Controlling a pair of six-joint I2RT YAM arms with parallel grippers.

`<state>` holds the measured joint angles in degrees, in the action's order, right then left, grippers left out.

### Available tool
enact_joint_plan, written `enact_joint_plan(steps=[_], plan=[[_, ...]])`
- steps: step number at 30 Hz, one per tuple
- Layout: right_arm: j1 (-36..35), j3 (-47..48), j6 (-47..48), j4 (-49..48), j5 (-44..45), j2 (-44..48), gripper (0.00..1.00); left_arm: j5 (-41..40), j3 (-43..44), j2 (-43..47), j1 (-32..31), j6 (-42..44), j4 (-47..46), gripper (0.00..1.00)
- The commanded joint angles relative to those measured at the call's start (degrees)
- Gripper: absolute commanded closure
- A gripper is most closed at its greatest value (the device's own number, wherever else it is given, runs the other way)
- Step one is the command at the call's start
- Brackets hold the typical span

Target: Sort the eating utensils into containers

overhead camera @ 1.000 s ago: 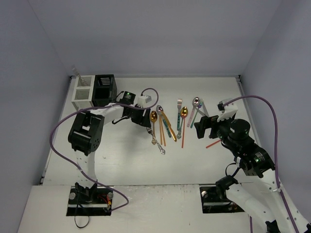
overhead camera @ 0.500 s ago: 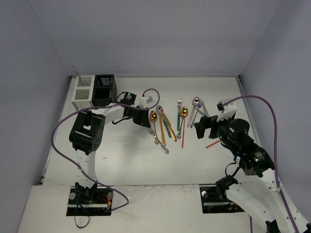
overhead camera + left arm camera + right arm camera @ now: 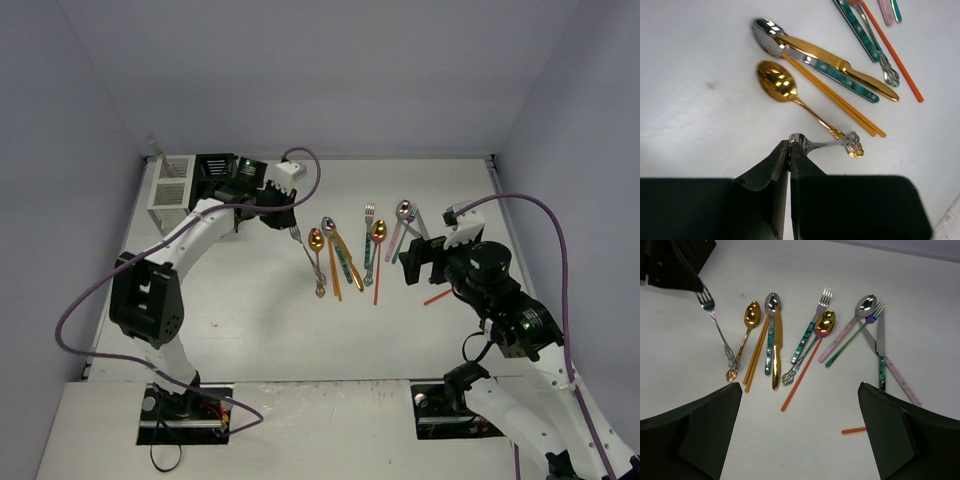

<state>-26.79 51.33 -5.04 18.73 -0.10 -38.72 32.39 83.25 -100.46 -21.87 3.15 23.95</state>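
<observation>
My left gripper [image 3: 790, 145] is shut on a silver fork [image 3: 720, 335], pinching it by the tips of the tines. The fork slants down, its ornate handle end [image 3: 852, 142] low beside the handle end of the gold spoon [image 3: 776, 82]. Seen from above, the left gripper [image 3: 285, 224] is just right of the black caddy [image 3: 215, 180], with the white caddy [image 3: 170, 190] to that one's left. Other utensils lie in a row: gold knife [image 3: 840, 62], gold chopsticks [image 3: 840, 100], orange-red chopstick [image 3: 802, 375]. My right gripper [image 3: 799, 386] stands open above the table near them, empty.
More forks, spoons and a knife with pink or teal handles [image 3: 840, 337] lie fanned at the right of the row. A short orange-red stick [image 3: 852, 430] lies alone by the right finger. Side walls enclose the table; a purple cable loops over each arm.
The left gripper closed on the silver fork, lifted its head and swung back left toward the caddies. The fork's handle end slid left toward the gold spoon. The right arm stayed put.
</observation>
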Motion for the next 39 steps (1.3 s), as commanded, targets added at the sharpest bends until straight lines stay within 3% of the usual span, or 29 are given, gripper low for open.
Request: enact_joint_plan(steps=[1, 10, 19, 25, 39], plan=[[-0.37, 3.67, 1.94, -2.73, -0.6, -1.34, 0.0, -10.98, 8.19, 9.75, 2.79, 4.55, 5.64, 1.0], [-0.46, 5.43, 4.03, -2.82, -0.43, -3.34, 0.0, -20.44, 25.59, 12.23, 14.5, 9.23, 11.61, 1.0], [-0.46, 5.8, 4.51, -2.82, -0.08, -5.23, 0.0, -30.79, 41.44, 4.92, 25.63, 10.56, 13.58, 1.0], [-0.46, 6.41, 4.51, -2.82, -0.08, -6.47, 0.0, -30.83, 48.69, -3.72, 31.23, 10.74, 13.84, 1.0], [-0.43, 7.44, 4.02, -2.78, 1.68, -10.66, 0.0, -28.66, 53.72, -17.74, 32.77, 10.69, 10.64, 1.0]])
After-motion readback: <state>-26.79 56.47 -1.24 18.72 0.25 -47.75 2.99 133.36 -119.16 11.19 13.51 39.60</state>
